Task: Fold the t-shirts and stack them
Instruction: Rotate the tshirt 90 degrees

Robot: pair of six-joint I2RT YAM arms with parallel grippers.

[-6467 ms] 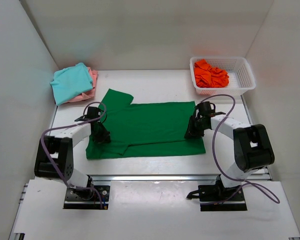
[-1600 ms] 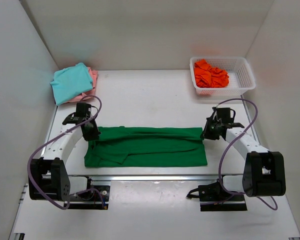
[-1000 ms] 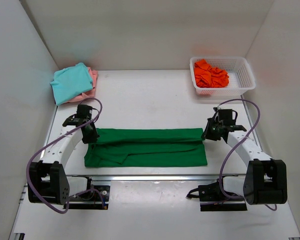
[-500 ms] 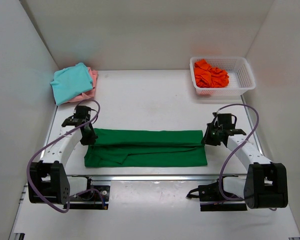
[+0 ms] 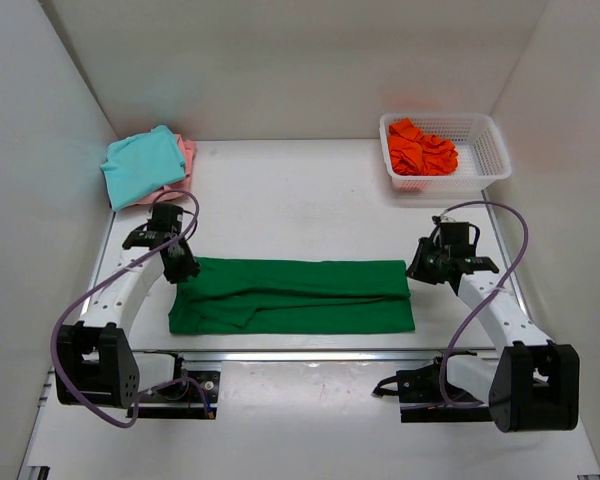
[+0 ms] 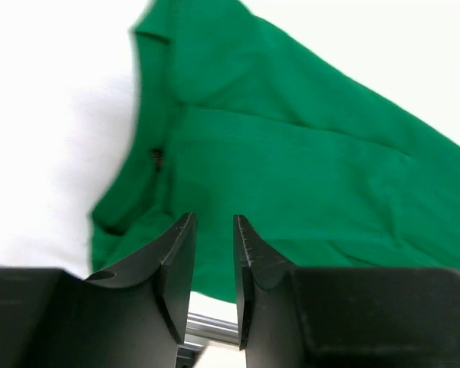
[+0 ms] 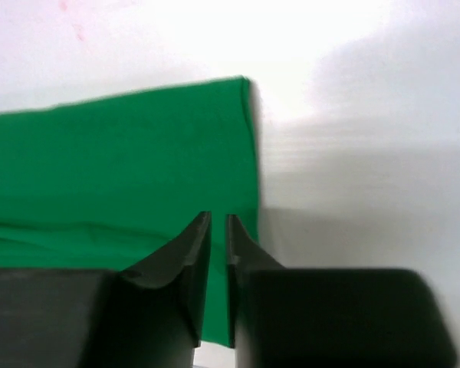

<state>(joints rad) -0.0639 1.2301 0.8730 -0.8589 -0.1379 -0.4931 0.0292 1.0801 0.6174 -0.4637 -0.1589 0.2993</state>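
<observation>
The dark green t-shirt (image 5: 295, 295) lies as a long folded strip across the near part of the table. It also shows in the left wrist view (image 6: 307, 161) and the right wrist view (image 7: 123, 169). My left gripper (image 5: 181, 268) is over the strip's far left corner, its jaws slightly apart and empty (image 6: 213, 222). My right gripper (image 5: 421, 268) is at the strip's far right corner, its jaws a narrow gap apart and empty (image 7: 218, 218). The teal t-shirt (image 5: 143, 165) lies folded on the pink one (image 5: 186, 160) at the back left. The orange t-shirt (image 5: 420, 148) is crumpled in the basket.
The white mesh basket (image 5: 496, 150) stands at the back right against the wall. White walls close in the left, right and back. The metal rail of the table's front edge (image 5: 310, 354) runs just below the green strip.
The green shirt went from spread flat to a long strip, its far half folded over. In the last second both grippers stayed at the strip's far corners, the right one drifting slightly right.
</observation>
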